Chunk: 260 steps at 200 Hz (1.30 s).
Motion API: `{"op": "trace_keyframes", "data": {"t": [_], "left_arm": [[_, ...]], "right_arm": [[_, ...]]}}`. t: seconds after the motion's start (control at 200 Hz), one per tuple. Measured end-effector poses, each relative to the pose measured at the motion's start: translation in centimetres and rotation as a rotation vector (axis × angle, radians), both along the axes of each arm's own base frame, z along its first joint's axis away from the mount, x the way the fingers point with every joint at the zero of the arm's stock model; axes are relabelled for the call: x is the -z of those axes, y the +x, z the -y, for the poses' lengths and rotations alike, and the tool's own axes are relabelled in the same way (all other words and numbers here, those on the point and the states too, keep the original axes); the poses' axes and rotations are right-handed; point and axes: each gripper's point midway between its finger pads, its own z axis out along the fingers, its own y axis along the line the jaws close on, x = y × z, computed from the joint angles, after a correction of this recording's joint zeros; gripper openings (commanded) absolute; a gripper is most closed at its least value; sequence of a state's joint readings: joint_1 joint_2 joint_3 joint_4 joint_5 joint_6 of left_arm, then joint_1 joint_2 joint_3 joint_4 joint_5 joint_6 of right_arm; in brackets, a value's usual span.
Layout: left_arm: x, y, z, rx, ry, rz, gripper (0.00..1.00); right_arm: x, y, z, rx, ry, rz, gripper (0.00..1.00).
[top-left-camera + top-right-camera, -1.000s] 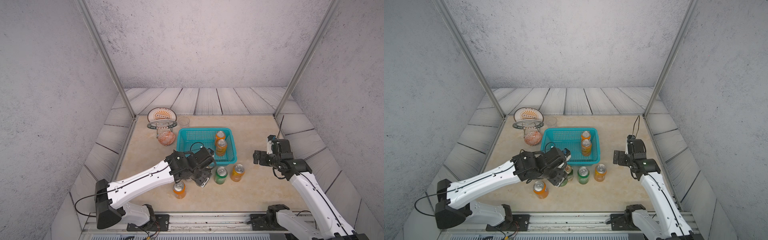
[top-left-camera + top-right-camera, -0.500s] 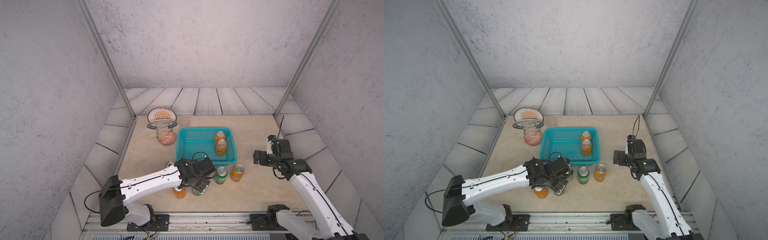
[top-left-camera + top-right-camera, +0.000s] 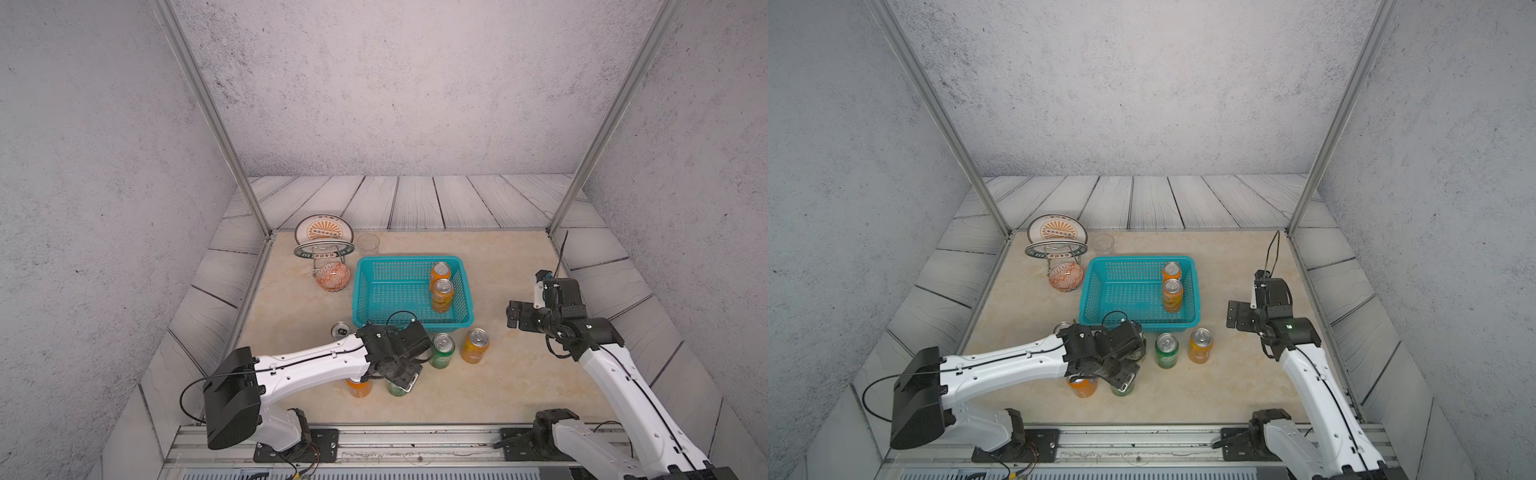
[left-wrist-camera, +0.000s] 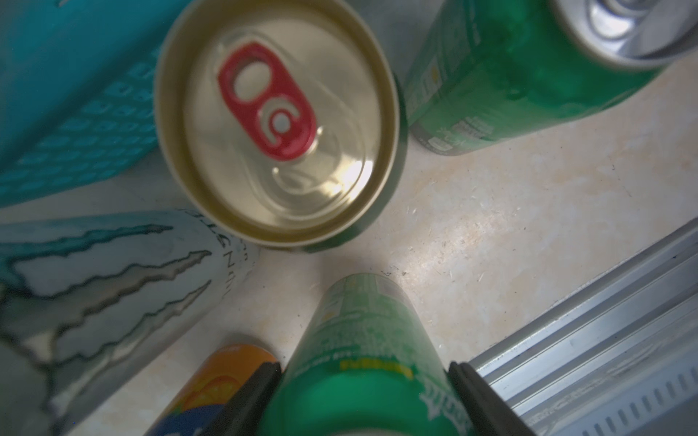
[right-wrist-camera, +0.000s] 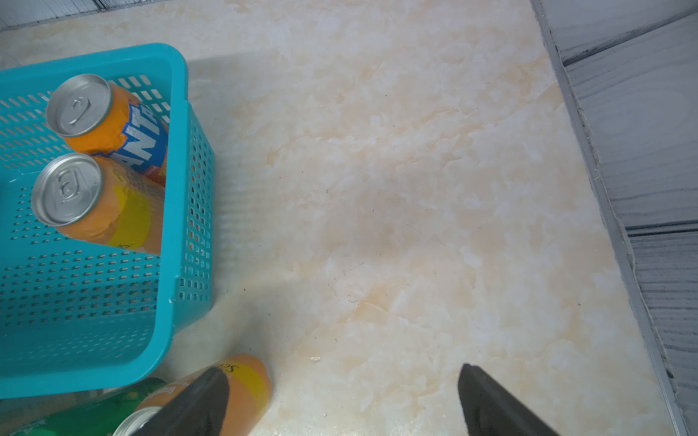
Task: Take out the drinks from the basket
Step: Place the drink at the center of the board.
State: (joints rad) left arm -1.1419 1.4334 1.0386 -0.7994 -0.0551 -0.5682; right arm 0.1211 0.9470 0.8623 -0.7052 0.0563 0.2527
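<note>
L gripper clamped on green can, outside basket. R gripper jaws apart above table. Basket holds 2 orange cans.

**Left arm low with a can in its grip, right arm hovering with jaws wide**

The left arm stretches forward and low, its wrist bent so that the left gripper points downward. Its fingers press on opposite sides of an upright green can directly beneath the wrist. The right arm rises from its base. The right gripper is held aloft and faces toward the left one, jaws spread wide with nothing between them.
</note>
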Motion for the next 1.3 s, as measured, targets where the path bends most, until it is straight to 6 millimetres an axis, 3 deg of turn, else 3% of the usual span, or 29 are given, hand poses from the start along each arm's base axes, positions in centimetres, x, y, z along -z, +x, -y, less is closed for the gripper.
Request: {"op": "trace_keyframes", "data": {"t": [0.931, 1.301], "left_arm": [[1.6, 0.0, -0.1, -0.008, 0.020, -0.009, 0.69], [1.7, 0.0, 0.0, -0.009, 0.017, -0.007, 0.77]], "right_arm": [[0.1, 0.0, 0.1, 0.004, 0.000, -0.003, 0.99], [0.1, 0.0, 0.1, 0.004, -0.001, -0.003, 0.99]]}}
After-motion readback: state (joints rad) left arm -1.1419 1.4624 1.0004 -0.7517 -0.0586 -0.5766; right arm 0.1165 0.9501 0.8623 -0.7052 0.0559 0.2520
